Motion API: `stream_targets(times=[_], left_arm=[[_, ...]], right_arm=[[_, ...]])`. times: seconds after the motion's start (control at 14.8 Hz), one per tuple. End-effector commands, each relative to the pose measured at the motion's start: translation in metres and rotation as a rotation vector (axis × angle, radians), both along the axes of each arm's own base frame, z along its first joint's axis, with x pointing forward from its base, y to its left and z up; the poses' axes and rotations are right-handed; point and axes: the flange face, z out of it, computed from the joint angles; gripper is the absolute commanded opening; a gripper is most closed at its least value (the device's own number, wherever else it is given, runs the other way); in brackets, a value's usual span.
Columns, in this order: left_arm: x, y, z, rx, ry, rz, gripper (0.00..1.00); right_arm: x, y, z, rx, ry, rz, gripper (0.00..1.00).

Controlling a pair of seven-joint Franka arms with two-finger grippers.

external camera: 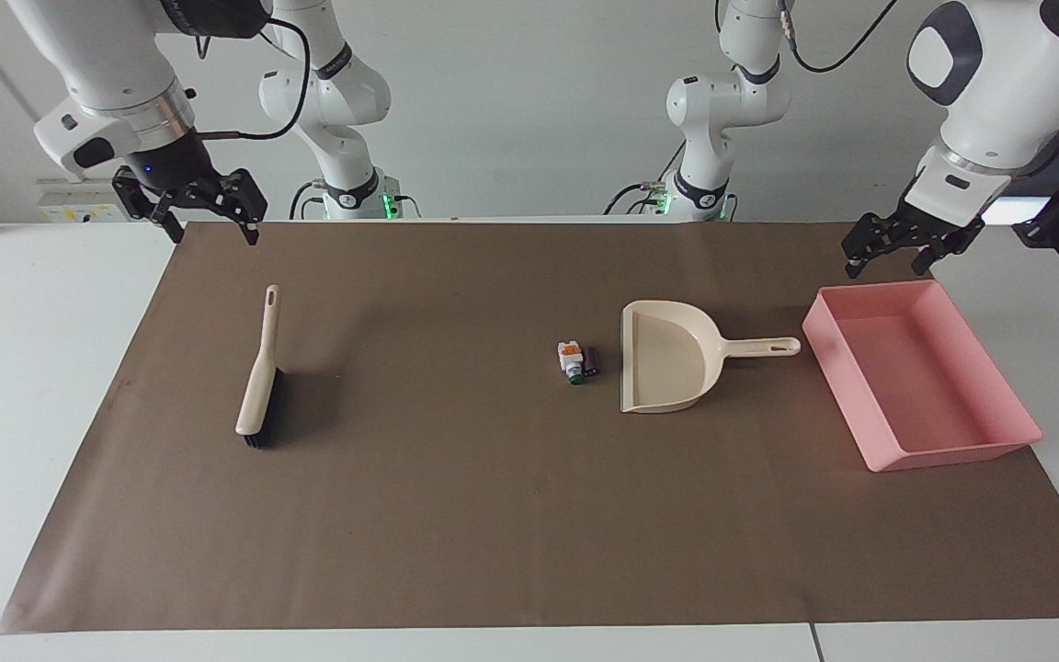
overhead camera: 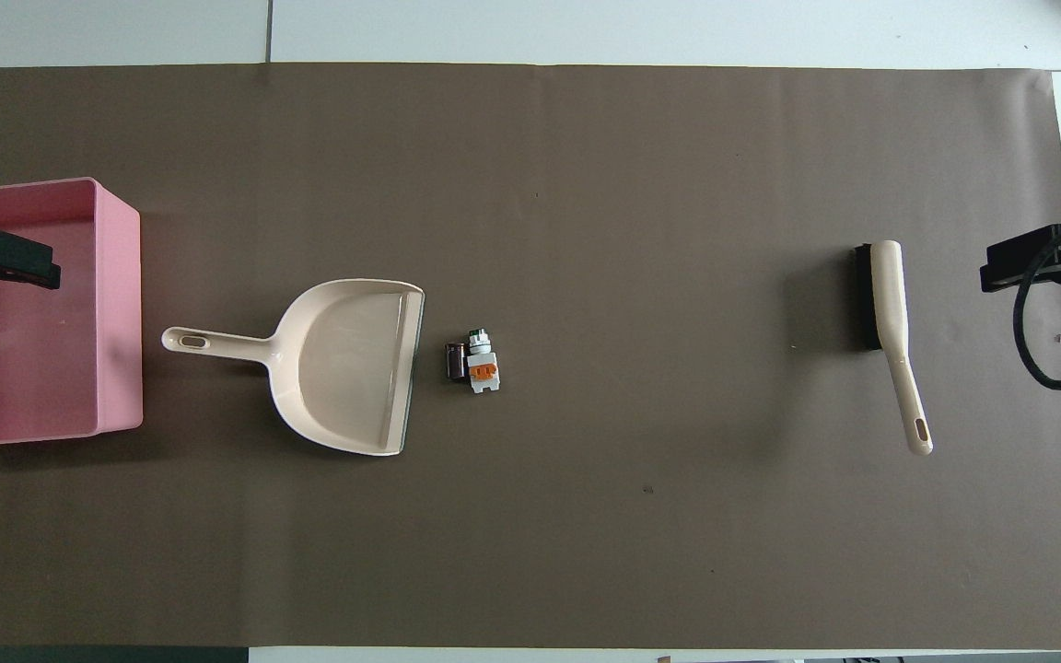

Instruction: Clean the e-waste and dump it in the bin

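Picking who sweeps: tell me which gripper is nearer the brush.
Right. The right gripper hangs above the mat's edge at the brush's end of the table. The left gripper is at the other end, over the pink bin.

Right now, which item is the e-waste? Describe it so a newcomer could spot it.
On the brown mat, find the beige dustpan beside the pink bin. The e-waste lies just off the dustpan's open edge: tiny parts, one white with orange and green, one dark cylinder, far smaller than anything nearby.

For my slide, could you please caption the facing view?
Start: e-waste beside dustpan, brush apart, pink bin empty, arms waiting.
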Motion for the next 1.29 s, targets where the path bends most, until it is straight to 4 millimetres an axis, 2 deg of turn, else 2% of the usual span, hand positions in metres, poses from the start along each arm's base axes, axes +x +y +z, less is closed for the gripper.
stream_targets(times=[0.0, 0.47, 0.68, 0.88, 1.02, 1.22], left_arm=[[-0.006, 0.003, 0.001, -0.006, -0.018, 0.002, 1.00], [0.000, 0.003, 0.006, -0.008, -0.063, 0.014, 1.00], [0.000, 0.001, 0.004, -0.008, -0.060, 0.011, 1.00], [0.001, 0.006, 0.005, -0.009, -0.072, 0.003, 1.00], [0.002, 0.006, 0.003, -0.013, -0.084, -0.070, 1.00], [-0.001, -0.002, -0.007, -0.006, -0.073, -0.366, 1.00]], right_arm=[[0.000, -0.004, -0.001, 0.000, 0.001, 0.019, 0.99], [-0.001, -0.005, -0.001, 0.000, 0.004, 0.016, 0.99], [-0.007, -0.004, -0.009, 0.000, 0.018, 0.008, 0.99], [-0.006, -0.006, -0.008, 0.000, 0.005, 0.016, 0.99], [-0.011, -0.016, -0.021, 0.000, 0.006, 0.001, 0.99], [-0.025, -0.017, -0.069, 0.000, -0.032, 0.005, 0.99]])
